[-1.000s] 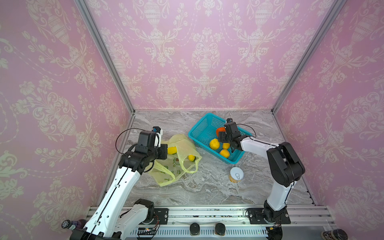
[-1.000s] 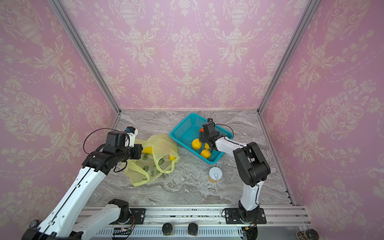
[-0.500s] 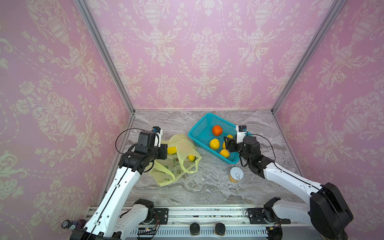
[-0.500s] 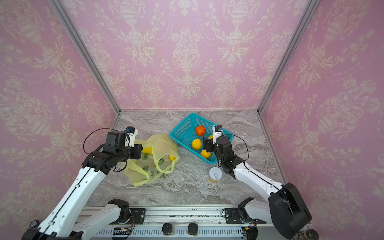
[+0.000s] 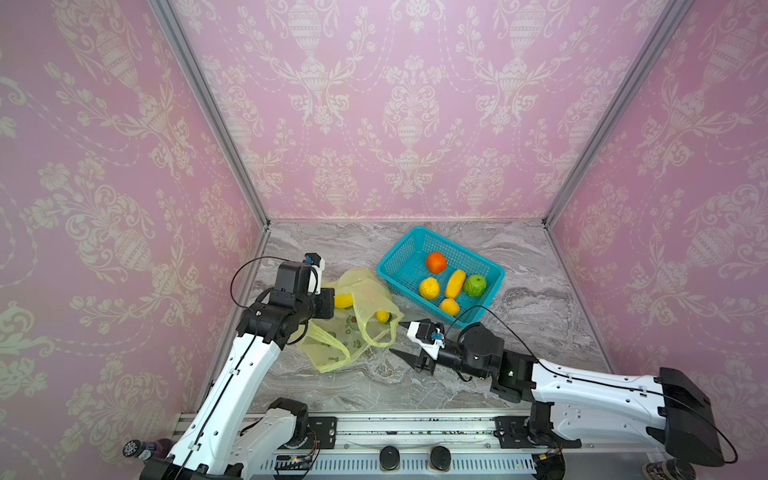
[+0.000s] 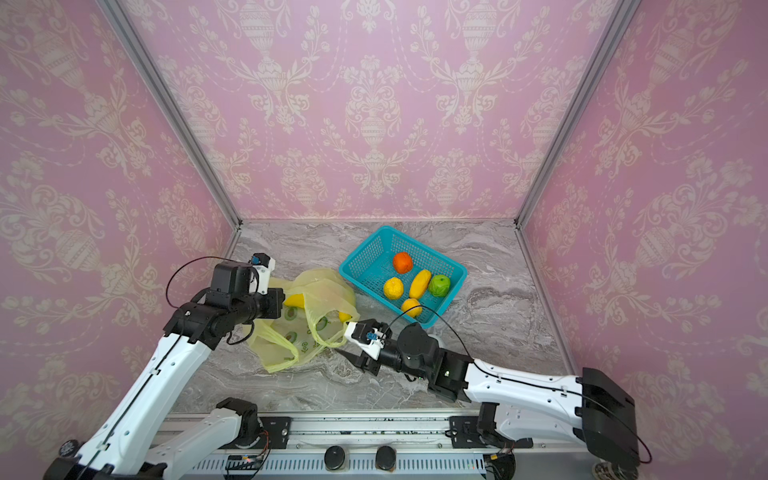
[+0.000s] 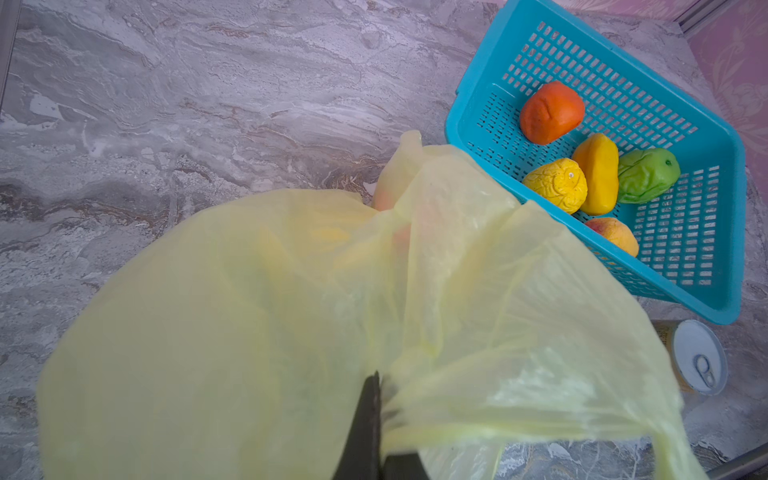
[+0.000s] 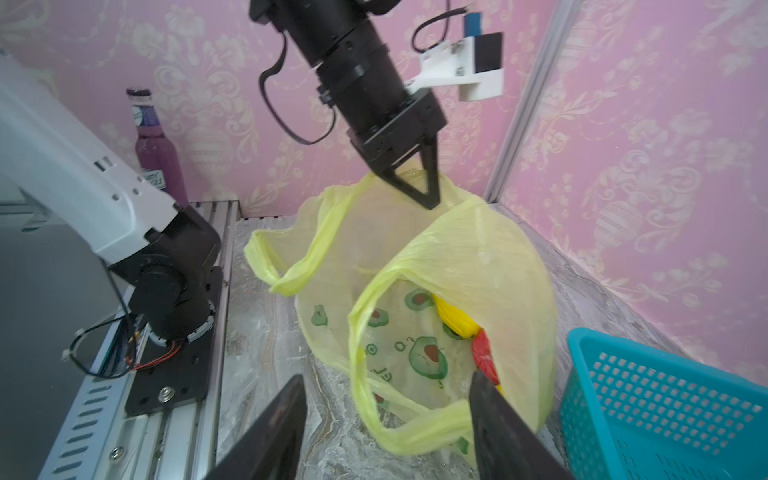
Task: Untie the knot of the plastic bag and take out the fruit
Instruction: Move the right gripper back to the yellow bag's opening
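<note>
The plastic bag (image 5: 357, 328) (image 6: 320, 307) lies open on the marble, left of the basket. The knot is not in view; the handle loops (image 8: 291, 274) hang loose and apart. My left gripper (image 8: 430, 203) (image 7: 376, 380) is shut on the plastic bag's far rim and holds it up. My right gripper (image 5: 398, 337) (image 6: 345, 337) (image 8: 386, 378) is open, high in front of the bag's mouth, with no loop between its fingers. Fruit shows inside the bag: a yellow piece (image 8: 455, 322) and a red one (image 8: 484, 357). Several more fruit (image 5: 436, 262) sit in the basket.
The teal mesh basket (image 5: 401, 257) (image 7: 478, 104) stands at the back right, close to the bag. A white-lidded can (image 7: 700, 361) stands near its front corner, mostly hidden by my right arm in both top views. A purple bottle (image 8: 153, 141) stands beyond the front rail at the left.
My right gripper has left the basket, swung forward and left to the bag's mouth, and its jaws have narrowed. The orange-red fruit now lies uncovered in the basket. The left gripper has not moved.
</note>
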{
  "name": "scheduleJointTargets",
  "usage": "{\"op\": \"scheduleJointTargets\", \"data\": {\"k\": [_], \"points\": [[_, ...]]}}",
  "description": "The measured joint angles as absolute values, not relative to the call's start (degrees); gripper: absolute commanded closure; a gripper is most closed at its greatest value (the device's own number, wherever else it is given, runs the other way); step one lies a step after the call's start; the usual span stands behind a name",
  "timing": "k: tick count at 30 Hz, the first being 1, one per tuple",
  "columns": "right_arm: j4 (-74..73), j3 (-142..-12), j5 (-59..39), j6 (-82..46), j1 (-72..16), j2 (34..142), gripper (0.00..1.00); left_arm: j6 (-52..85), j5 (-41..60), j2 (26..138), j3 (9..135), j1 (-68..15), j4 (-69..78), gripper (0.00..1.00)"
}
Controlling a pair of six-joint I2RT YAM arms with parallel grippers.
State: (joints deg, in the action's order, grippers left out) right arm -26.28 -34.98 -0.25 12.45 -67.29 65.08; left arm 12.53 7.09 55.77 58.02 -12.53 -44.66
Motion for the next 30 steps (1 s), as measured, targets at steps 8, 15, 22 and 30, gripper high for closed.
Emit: {"op": "scheduleJointTargets", "data": {"k": [8,15,22,30], "points": [[-24.6,-43.94,-0.05,18.31,-69.14,81.69,0.71,12.53,7.11,55.77,58.02,-12.53,-44.64,1.0],[-21.87,-50.7,1.91,20.45,-70.24,90.19,0.71,12.53,7.11,55.77,58.02,-12.53,-44.66,1.0],[-20.27,-48.47,3.22,23.68,-74.94,86.11,0.63,12.53,7.11,55.77,58.02,-12.53,-44.64,1.0],[-22.7,-45.32,3.68,24.49,-75.4,81.41,0.68,12.53,7.14,55.77,58.02,-12.53,-44.64,1.0]]}}
